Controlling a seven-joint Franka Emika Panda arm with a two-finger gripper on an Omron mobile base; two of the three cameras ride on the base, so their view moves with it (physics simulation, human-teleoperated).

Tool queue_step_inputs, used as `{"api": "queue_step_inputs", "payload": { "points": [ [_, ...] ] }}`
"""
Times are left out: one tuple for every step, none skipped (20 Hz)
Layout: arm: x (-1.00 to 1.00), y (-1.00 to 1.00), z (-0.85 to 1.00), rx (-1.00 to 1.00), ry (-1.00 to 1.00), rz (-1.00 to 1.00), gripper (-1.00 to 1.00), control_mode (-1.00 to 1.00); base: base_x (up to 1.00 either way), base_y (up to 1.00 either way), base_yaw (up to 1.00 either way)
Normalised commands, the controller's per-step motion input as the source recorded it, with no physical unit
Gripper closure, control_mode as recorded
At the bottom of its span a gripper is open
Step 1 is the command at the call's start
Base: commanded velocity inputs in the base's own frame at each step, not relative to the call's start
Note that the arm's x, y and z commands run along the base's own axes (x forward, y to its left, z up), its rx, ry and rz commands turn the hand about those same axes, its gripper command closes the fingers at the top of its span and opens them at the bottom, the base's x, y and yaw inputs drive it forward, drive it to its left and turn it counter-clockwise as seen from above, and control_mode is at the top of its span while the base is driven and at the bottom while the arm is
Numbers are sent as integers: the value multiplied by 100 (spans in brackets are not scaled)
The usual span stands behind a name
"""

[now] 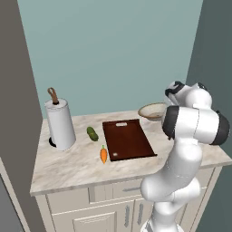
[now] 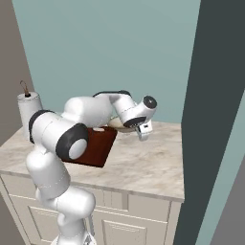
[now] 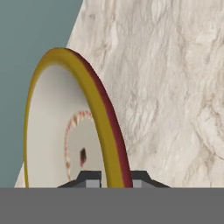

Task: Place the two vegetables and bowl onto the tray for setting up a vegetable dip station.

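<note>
Gripping the rim of the bowl [image 3: 65,127] between its two dark fingertips, your gripper [image 3: 113,178] is clamped on the yellow-and-red edge, one tip inside and one outside, above the marble countertop [image 1: 68,165]. You can see the bowl held near the back wall, beyond the far right corner of the dark reddish-brown tray [image 1: 128,139]. Left of the tray lie the stubby green cucumber [image 1: 92,133] and, nearer the front edge, the orange carrot [image 1: 103,154], with a paper towel roll [image 1: 60,123] standing further left.
</note>
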Motion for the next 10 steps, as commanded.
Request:
{"api": "queue_step_inputs", "payload": {
  "points": [
    [-19,36,20,0,0,1,100,-100,0,0,0],
    [-20,37,19,0,0,0,100,-100,0,0,0],
    [-21,36,17,0,0,0,100,-100,0,0,0],
    [-21,36,17,0,0,1,100,-100,0,0,0],
    [-21,34,16,0,0,1,100,-100,0,0,0],
    [-21,34,16,1,0,1,100,-100,0,0,0],
    [-21,34,14,1,0,0,100,-100,0,0,0],
    [-19,32,14,4,0,0,100,-100,0,0,0],
    [-22,33,12,5,0,0,100,-100,0,0,0],
    [-21,36,7,5,0,0,100,-100,0,0,0]
  ]
}}
